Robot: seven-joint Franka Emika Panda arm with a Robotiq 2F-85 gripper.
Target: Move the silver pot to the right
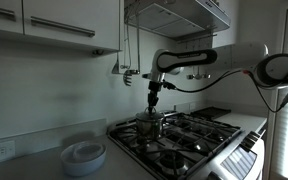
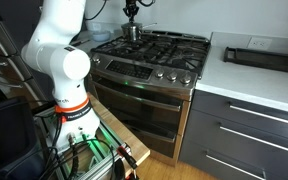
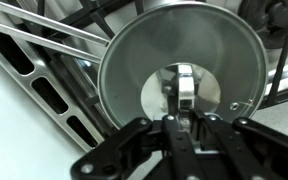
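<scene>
Your gripper (image 3: pixel 183 105) points straight down, and in the wrist view its jaws are drawn in tight, pinching the steel loop handle (image 3: pixel 185 82) at the centre of a see-through, round glass lid (image 3: pixel 134 70). That lid caps the silver pot (image 1: pixel 149 126), a small, shiny steel cylinder directly beneath the jaws, so the pot's middle lines up with your fingertips. The pot stands upright on the black cast-iron grates (image 1: pixel 199 130) of a stainless-steel gas range (image 2: pixel 154 75). It sits at a corner burner on the side of the cooktop nearest the pale countertop (image 1: pixel 44 160). You have one pot, one lid and one lid handle to deal with. On that counter, apart from the range, lies one stack of round white bowls (image 1: pixel 83 155); you cannot count the bowls in it. In an exterior view one flat black rectangular tray (image 2: pixel 264 55) rests on the white counter on the far side of the range, well apart from the pot. Your one white arm (image 1: pixel 189 58) reaches in over the burners.
</scene>
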